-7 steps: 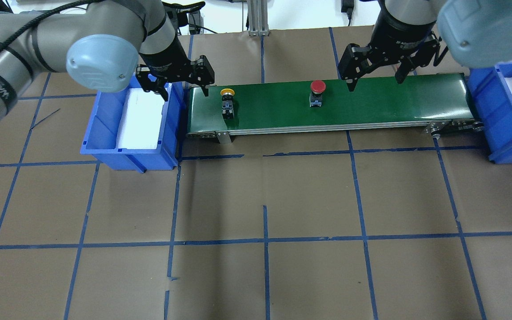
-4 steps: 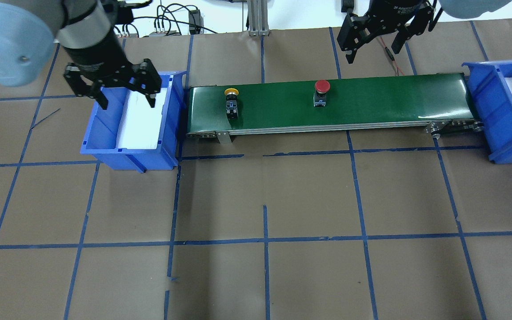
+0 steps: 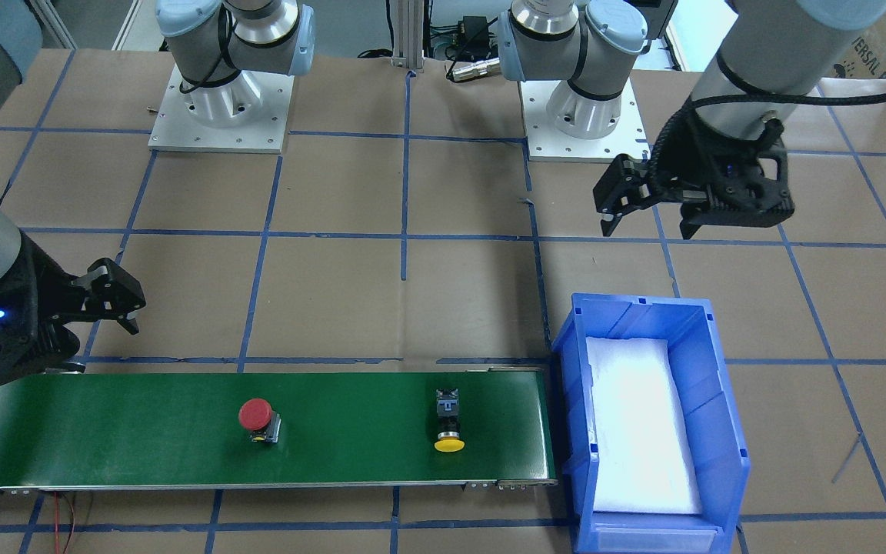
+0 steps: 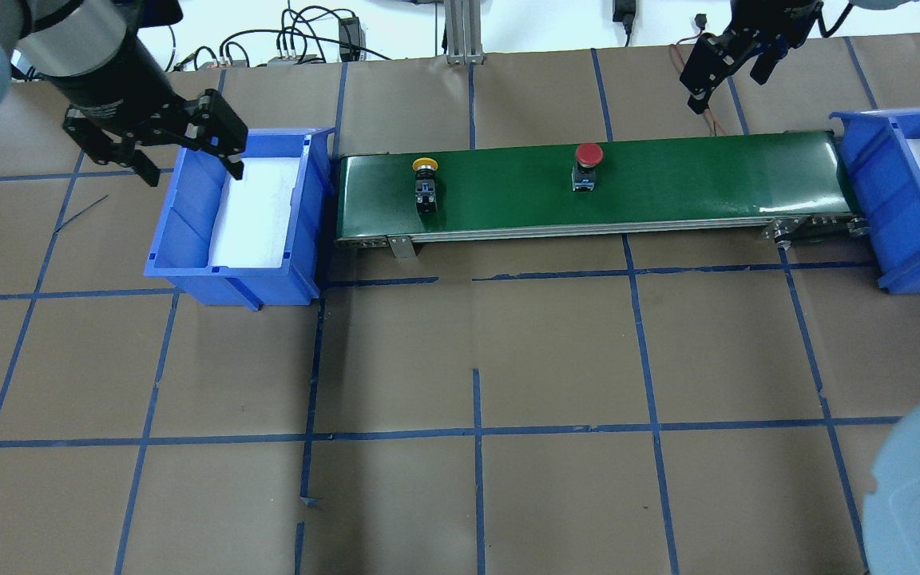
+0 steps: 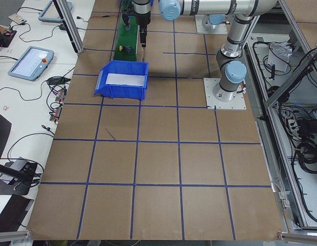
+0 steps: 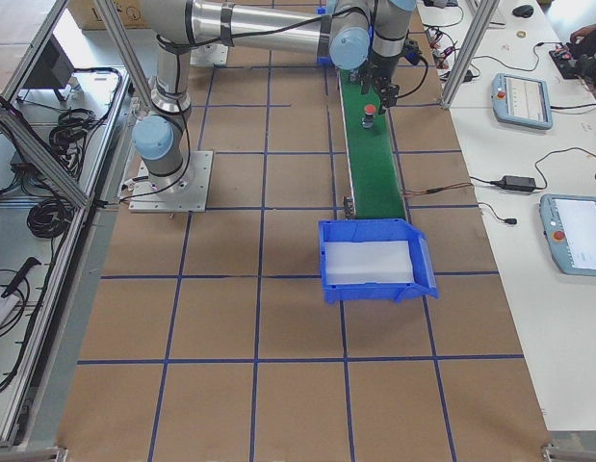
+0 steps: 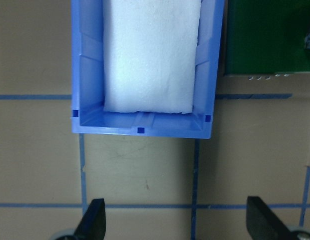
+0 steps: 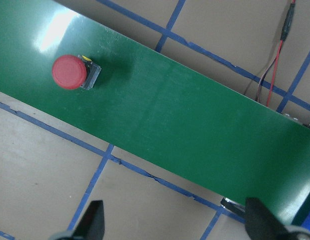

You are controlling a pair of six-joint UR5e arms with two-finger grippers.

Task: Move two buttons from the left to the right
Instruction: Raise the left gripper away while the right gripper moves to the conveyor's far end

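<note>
Inside blue bin [image 4: 191, 209], white foam [image 4: 256, 209]

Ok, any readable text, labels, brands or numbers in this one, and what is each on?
"VERSAL R": cut-off print on a brown surface, seemingly a box, partly hidden behind the left arm in the front-facing view.
Teach pendant screens in the side views: too small to read.
Red button, yellow button, belt: no readable marks.
</note>
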